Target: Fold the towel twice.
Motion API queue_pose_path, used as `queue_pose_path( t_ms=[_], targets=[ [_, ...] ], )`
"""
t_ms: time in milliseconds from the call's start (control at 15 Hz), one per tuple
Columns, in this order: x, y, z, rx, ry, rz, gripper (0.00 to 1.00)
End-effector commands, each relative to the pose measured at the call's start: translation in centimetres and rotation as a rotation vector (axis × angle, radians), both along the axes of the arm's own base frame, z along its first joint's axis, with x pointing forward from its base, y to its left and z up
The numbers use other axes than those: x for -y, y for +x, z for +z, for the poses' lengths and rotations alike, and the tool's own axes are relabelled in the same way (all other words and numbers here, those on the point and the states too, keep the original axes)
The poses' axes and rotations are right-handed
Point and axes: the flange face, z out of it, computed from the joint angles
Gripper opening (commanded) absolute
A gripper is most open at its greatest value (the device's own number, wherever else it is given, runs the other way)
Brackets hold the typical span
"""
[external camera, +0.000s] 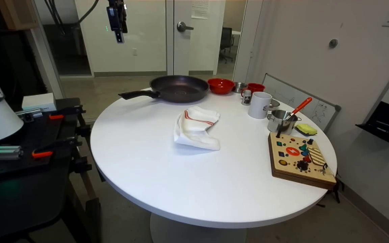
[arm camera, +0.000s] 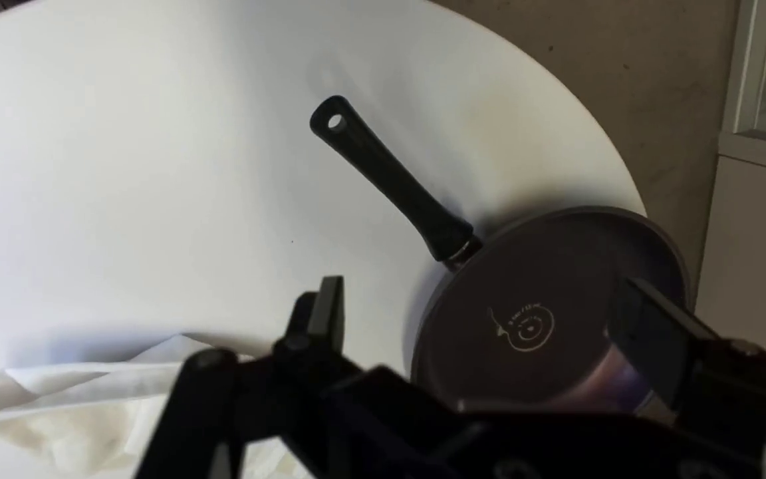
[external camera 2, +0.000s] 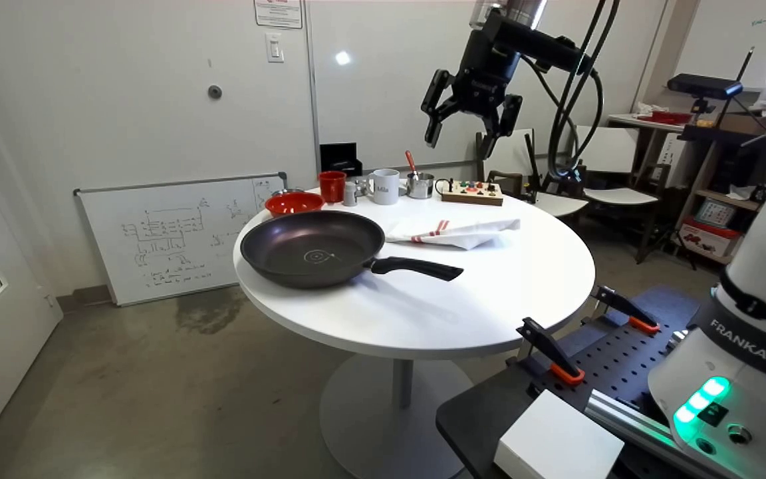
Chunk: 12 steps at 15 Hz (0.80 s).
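Observation:
A white towel with red stripes (external camera: 198,130) lies crumpled and partly folded over on the round white table (external camera: 167,182). It also shows in an exterior view (external camera 2: 456,234) behind the pan handle, and at the lower left of the wrist view (arm camera: 77,426), where my gripper hides part of it. My gripper (external camera 2: 459,142) is open and empty, high above the table. In the wrist view its fingers (arm camera: 479,299) are wide apart, with the pan far below between them. It shows edge-on in an exterior view (external camera: 119,36).
A dark frying pan (external camera: 180,89) stands beside the towel, its handle (arm camera: 389,176) jutting over the table. A red bowl (external camera: 221,86), white mug (external camera: 259,106), metal pot (external camera: 277,122), yellow sponge (external camera: 306,129) and wooden button board (external camera: 299,162) line the table's edge.

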Motion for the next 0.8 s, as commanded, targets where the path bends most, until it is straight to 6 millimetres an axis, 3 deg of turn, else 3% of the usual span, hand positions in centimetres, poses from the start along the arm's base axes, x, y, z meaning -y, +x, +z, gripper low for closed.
queue_pose_path(
  t_ms=[0, 267, 467, 733],
  targets=[
    [0.1, 2.2, -3.1, -0.054, -0.099, -0.138, 1.00],
    [2.7, 5.9, -8.4, -0.065, -0.174, -0.333, 1.00],
    [6.5, 8.6, -12.6, -0.062, -0.215, -0.492, 1.00],
    [11.7, 11.6, -16.8, -0.070, -0.283, -0.712, 1.00]
  ],
)
